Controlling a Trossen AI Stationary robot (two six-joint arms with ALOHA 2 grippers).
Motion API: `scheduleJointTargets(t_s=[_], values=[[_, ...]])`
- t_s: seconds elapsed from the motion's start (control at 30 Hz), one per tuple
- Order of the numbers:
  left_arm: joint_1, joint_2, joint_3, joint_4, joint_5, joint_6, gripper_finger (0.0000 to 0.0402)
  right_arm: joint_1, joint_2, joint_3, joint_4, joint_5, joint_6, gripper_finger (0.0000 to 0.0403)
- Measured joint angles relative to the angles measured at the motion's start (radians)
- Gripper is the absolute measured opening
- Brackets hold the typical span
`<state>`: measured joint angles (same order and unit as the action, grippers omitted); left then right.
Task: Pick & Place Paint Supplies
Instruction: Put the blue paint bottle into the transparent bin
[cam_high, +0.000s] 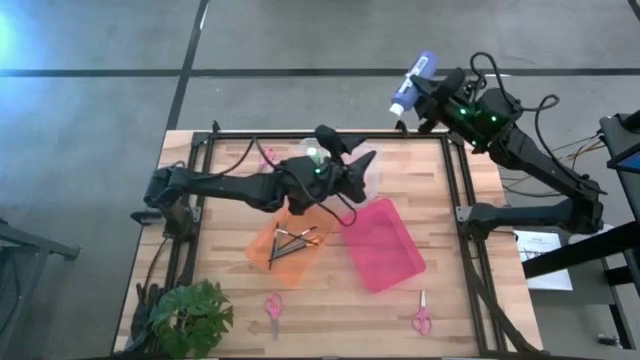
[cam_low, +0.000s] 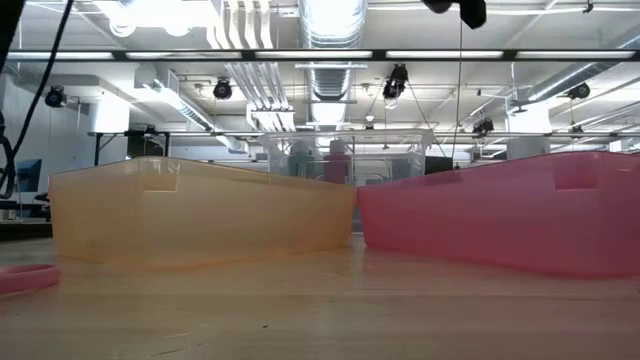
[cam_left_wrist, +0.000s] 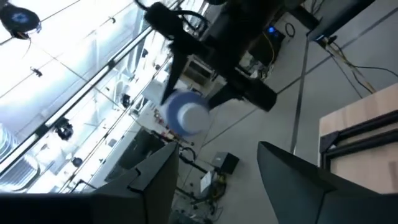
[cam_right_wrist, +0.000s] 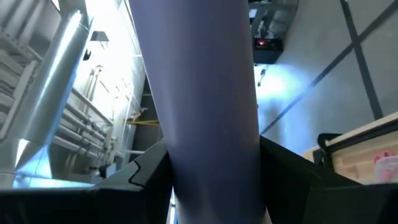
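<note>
Blue paint bottle (cam_high: 412, 82) sits clamped in the right gripper (cam_high: 420, 92), held in the air beyond the table's far right corner, over the grey floor rather than the wood. Its long axis runs on a slant in the high view, the blue end pointing away from the table and the white end toward the table's far edge; the right wrist view shows its body (cam_right_wrist: 202, 106) filling the gap between the two dark fingers (cam_right_wrist: 152, 177). The left wrist view catches the same bottle (cam_left_wrist: 185, 113) end-on. The left gripper (cam_high: 350, 150) hangs above the clear bin (cam_high: 368, 168) near the table's far edge, its fingers (cam_left_wrist: 155, 180) spread apart with nothing between them. Several paintbrushes (cam_high: 292, 240) lie in the orange bin (cam_high: 262, 245), beside the pink bin (cam_high: 385, 245).
</note>
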<state>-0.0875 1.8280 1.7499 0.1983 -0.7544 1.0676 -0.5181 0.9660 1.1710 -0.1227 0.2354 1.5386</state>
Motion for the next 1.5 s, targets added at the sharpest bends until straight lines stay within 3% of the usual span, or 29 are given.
scheduleJointTargets(t_s=[0.27, 0.6, 1.5], values=[[0.040, 0.041, 0.066, 0.126, -0.024, 0.098, 0.0225, 0.057, 0.106, 0.099, 0.001, -0.007, 0.002, 0.0186], [0.068, 0.043, 0.064, 0.112, 0.004, 0.107, 0.0225, 0.077, 0.176, 0.165, 0.013, -0.024, 0.005, 0.0186], [0.086, 0.045, 0.064, 0.149, 0.011, 0.084, 0.0225, 0.141, 0.195, 0.163, 0.054, -0.031, 0.022, 0.0186]])
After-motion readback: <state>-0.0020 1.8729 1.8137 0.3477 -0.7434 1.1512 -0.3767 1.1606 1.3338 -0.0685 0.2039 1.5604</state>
